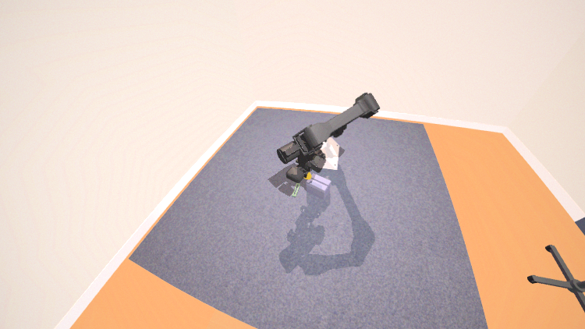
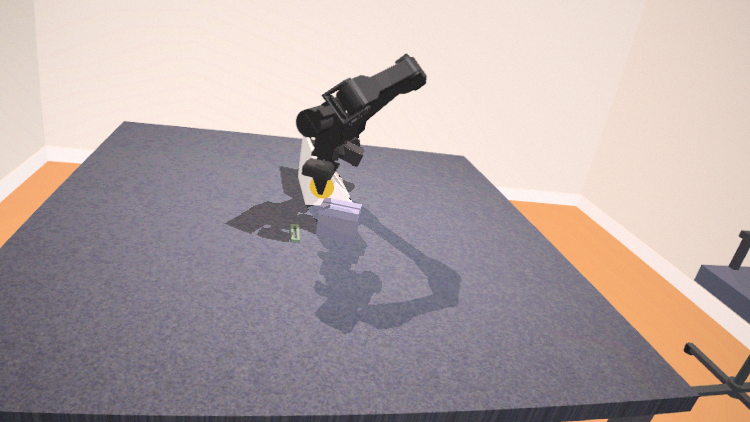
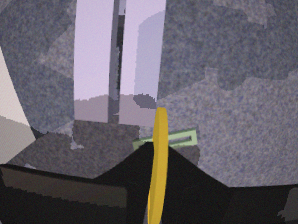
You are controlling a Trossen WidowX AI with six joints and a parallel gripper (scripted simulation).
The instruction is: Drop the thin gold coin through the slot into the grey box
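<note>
Gripper (image 3: pixel 154 219) at frame bottom, fingers clamped on coin (image 3: pixel 158 165), held edge-on, mid-frame. Box (image 3: pixel 119 56) upper centre; slot (image 3: pixel 120 52) dark, nothing seen in it. Holder (image 3: pixel 178 139) w/o coin, just behind coin, below box.

One arm (image 2: pixel 367 91) with one gripper (image 3: pixel 157 219) is seen. One coin (image 3: pixel 158 165), one box (image 3: pixel 120 56) with one slot (image 3: pixel 120 50), one holder (image 2: pixel 295 232) and one table (image 2: pixel 157 314) are counted.
</note>
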